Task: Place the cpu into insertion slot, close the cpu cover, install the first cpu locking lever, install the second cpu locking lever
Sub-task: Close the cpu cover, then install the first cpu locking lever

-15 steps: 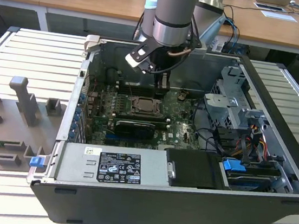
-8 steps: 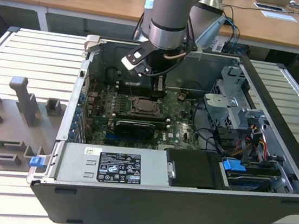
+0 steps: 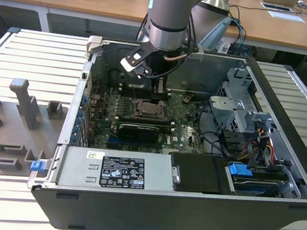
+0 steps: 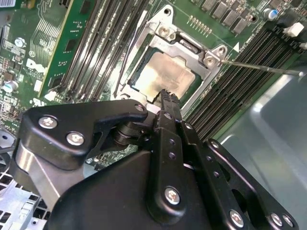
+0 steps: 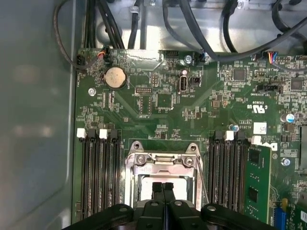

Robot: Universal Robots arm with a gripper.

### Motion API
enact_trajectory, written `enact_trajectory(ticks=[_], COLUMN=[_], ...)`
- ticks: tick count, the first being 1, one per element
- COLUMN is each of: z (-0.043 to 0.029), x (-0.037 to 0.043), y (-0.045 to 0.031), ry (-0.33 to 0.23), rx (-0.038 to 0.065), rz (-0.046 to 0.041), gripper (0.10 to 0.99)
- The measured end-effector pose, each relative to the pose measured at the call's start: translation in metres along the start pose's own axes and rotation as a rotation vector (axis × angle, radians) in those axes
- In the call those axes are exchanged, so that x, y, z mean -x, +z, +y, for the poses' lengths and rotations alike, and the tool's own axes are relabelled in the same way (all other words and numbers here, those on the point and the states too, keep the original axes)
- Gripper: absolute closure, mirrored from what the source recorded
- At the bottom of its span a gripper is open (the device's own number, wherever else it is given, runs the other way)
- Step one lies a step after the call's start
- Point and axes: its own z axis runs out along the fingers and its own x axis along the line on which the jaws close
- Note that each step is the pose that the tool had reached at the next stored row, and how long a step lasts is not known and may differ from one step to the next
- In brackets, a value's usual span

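Open PC case [image 3: 158, 211] on slatted metal table [image 3: 38, 50]. Power supply [image 3: 116, 169] with white label along case wall nearest exterior camera, graphics card [image 3: 139, 130] just beyond. Drive cage [image 3: 238, 111] at exterior view's right; blue latch [image 3: 240, 171] and coloured wires [image 3: 263, 146] near it. Grey fixture blocks [image 3: 23, 104] on table at exterior view's left; blue clip [image 3: 37, 165] beside case. Green motherboard [image 5: 163, 100] carries coin battery [image 5: 115, 77], black memory slots [image 5: 98, 172] and one memory module [image 5: 253, 184]. Black cables [image 5: 192, 24] along board edge. Wooden desks [image 3: 100, 2] behind.

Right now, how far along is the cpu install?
Done: the cpu sits seated with the cpu cover lying over it. In hand: the shut fingers sit at the cover's edge, holding nothing. Left: one locking lever sticks out free, unlatched; the other lever's state I cannot tell.
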Motion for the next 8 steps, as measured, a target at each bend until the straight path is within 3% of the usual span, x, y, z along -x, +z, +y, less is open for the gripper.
enact_trajectory(ticks=[8], z=[-0.0058], x=[-0.0001], y=[0.0002], ry=[0.000], rx=[0.000], rz=[0.0016], gripper=[0.980])
